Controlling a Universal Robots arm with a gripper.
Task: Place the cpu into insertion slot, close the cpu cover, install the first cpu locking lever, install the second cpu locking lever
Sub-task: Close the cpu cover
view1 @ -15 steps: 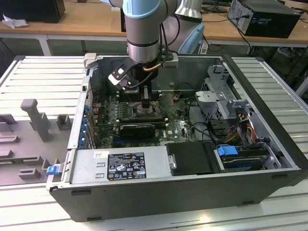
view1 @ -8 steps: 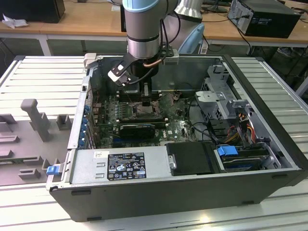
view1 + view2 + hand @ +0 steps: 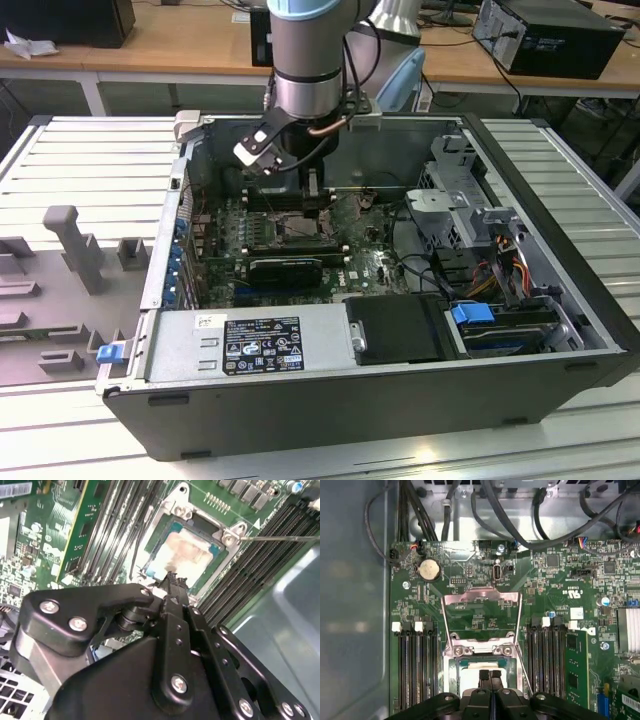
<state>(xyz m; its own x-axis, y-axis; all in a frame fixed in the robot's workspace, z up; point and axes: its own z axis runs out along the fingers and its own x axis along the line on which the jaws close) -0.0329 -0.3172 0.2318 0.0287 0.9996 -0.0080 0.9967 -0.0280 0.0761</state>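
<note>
We see the jaws drawn narrow, tips pressed together with nothing between them, poised over the near edge of the cpu [image 3: 187,552]. The cpu lies in the insertion slot [image 3: 176,507], directly beneath the tips. We cannot tell if they touch it. Beyond it, farther from the jaws, the cpu cover [image 3: 480,599] lies folded back open. Our worry is that, if the chip sits skewed, a downward press could bend socket pins. A sideways drift could snag the thin locking lever [image 3: 280,537] or the memory slots [image 3: 415,665] flanking the jaws.
</note>
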